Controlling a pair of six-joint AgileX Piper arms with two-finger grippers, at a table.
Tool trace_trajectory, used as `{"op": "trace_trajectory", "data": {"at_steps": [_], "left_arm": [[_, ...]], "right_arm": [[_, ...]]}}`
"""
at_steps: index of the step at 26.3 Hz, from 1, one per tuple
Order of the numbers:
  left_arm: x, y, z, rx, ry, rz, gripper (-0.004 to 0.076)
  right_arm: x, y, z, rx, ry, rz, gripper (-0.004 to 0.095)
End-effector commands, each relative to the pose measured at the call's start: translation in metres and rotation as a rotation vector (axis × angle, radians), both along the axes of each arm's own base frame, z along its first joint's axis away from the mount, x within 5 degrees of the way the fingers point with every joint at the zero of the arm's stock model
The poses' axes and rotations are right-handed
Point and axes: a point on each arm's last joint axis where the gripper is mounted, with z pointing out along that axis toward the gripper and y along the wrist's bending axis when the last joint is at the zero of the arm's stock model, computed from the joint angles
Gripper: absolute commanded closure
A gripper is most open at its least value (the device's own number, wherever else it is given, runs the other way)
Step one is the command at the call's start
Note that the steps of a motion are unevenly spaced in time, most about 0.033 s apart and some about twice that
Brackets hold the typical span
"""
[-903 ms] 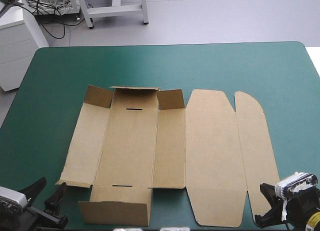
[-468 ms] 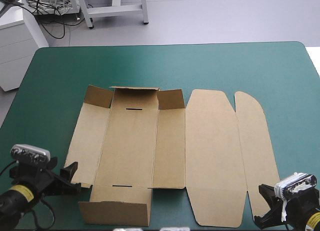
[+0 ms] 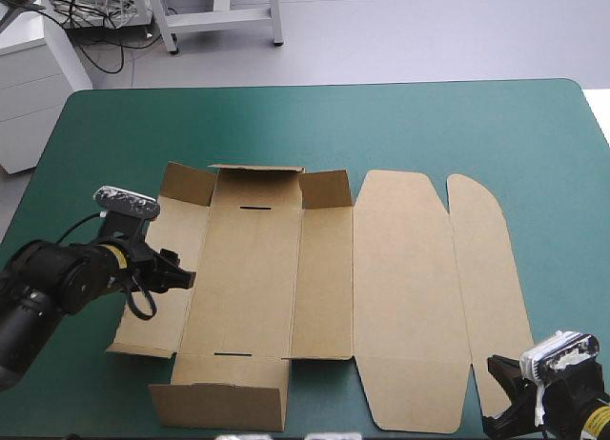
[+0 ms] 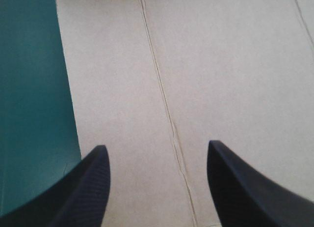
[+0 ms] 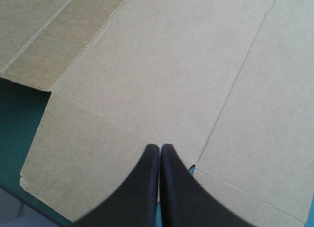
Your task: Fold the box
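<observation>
The left jaws stand wide apart, gripping nothing, above the box [image 3: 400, 288] at the crease of its left side panel; the right jaws are pressed together over its near right corner; the box lies mostly flat on the teal-green tabletop [image 3: 477, 126], its near end wall and far flaps raised.

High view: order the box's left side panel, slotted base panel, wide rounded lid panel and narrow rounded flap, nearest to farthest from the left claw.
From the left claw:
1. Left side panel, beneath the claw.
2. Slotted base panel, just to its right.
3. Wide rounded lid panel, right of centre.
4. Narrow rounded flap, farthest right.
</observation>
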Motion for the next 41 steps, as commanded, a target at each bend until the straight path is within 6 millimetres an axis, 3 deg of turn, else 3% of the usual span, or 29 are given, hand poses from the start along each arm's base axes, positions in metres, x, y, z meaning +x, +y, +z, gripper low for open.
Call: {"op": "trace_trajectory", "data": {"at_steps": [1, 4, 12, 21, 29, 37, 41], "left_arm": [[0.017, -0.004, 0.010, 0.011, -0.030, 0.011, 0.0303], [0.030, 0.004, 0.007, 0.019, 0.003, 0.060, 0.0303], [0.046, 0.053, -0.002, -0.092, 0.100, 0.094, 0.0303], [0.063, 0.100, -0.036, -0.329, 0.194, 0.066, 0.0302], [0.073, 0.106, -0.081, -0.374, 0.278, 0.052, 0.0302], [0.078, 0.110, -0.100, -0.371, 0.331, 0.056, 0.0302], [0.078, 0.098, -0.105, -0.530, 0.411, -0.069, 0.0302]], "right_arm": [[0.001, 0.003, 0.011, 0.031, -0.047, 0.018, 0.0918], [0.001, 0.003, 0.010, 0.024, -0.033, 0.020, 0.0918], [0.001, 0.002, 0.009, 0.014, -0.035, 0.016, 0.0918], [0.001, 0.002, 0.009, 0.014, -0.035, 0.016, 0.0917], [0.001, 0.002, 0.009, 0.014, -0.035, 0.016, 0.0917], [0.001, 0.002, 0.009, 0.014, -0.035, 0.016, 0.0918], [0.001, 0.002, 0.009, 0.014, -0.035, 0.016, 0.0918]]}}
